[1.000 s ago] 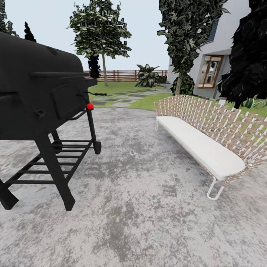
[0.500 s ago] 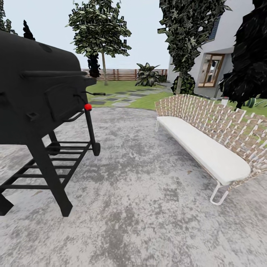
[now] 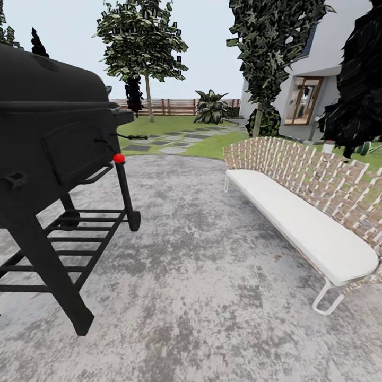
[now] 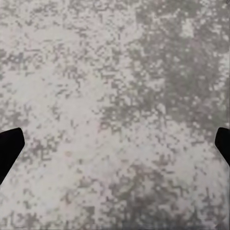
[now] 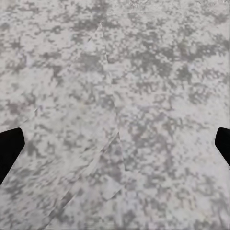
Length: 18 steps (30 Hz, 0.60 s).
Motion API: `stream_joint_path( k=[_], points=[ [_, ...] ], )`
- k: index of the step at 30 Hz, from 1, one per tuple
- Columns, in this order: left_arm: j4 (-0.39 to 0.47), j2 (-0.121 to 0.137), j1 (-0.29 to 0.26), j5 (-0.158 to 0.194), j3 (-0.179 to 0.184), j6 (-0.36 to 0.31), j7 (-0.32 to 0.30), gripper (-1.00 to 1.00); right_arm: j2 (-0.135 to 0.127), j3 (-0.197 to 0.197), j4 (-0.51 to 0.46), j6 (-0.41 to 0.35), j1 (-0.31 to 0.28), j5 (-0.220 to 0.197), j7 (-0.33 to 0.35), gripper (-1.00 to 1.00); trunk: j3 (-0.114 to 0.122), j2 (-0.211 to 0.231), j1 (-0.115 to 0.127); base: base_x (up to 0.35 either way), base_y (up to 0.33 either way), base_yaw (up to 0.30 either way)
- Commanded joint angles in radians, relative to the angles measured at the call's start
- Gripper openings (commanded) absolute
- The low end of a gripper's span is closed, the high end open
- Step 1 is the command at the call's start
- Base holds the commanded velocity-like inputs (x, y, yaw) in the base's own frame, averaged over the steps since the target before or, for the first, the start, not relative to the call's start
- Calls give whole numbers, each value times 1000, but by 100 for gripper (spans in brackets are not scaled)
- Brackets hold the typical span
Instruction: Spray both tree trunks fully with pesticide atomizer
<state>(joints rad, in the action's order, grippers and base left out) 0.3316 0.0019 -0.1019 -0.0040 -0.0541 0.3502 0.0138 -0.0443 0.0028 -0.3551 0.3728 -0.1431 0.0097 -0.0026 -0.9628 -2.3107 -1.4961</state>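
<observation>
The atomizer, the thick-trunked trees and any white specks are out of view. Ahead, past the patio, lies the garden's green lawn (image 3: 170, 125), with the brown slat fence (image 3: 175, 107) behind it and the white house (image 3: 323, 58) at the right. My left gripper (image 4: 115, 148) is open over mottled grey concrete, its black fingertips (image 4: 9, 149) at the picture's two sides. My right gripper (image 5: 115, 148) is open in the same way, with only cracked concrete between its fingertips (image 5: 9, 148).
A large black barbecue grill (image 3: 50, 143) on legs stands close at the left. A woven bench with a white cushion (image 3: 302, 217) runs along the right. Grey concrete floor (image 3: 191, 254) lies between them. Thin-trunked small trees (image 3: 143, 42), a broad-leaved bush (image 3: 211, 107) and stepping stones (image 3: 175, 142) lie beyond.
The whole head view has shifted: the camera has rolled forward, so the grill and the bench look larger and sit lower in the picture.
</observation>
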Motion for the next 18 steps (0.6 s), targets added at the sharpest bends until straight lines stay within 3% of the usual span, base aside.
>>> stream_joint_path(
  k=[1,18],
  points=[
    [-1,0,0,-1,-1,3,1,100,0,0,1,3,0,1,0,100,-1,0,0,340,0,0],
    [-2,1,0,-1,-2,3,2,100,-1,-1,-4,5,0,0,0,100,-1,0,0,340,-43,0]
  ],
)
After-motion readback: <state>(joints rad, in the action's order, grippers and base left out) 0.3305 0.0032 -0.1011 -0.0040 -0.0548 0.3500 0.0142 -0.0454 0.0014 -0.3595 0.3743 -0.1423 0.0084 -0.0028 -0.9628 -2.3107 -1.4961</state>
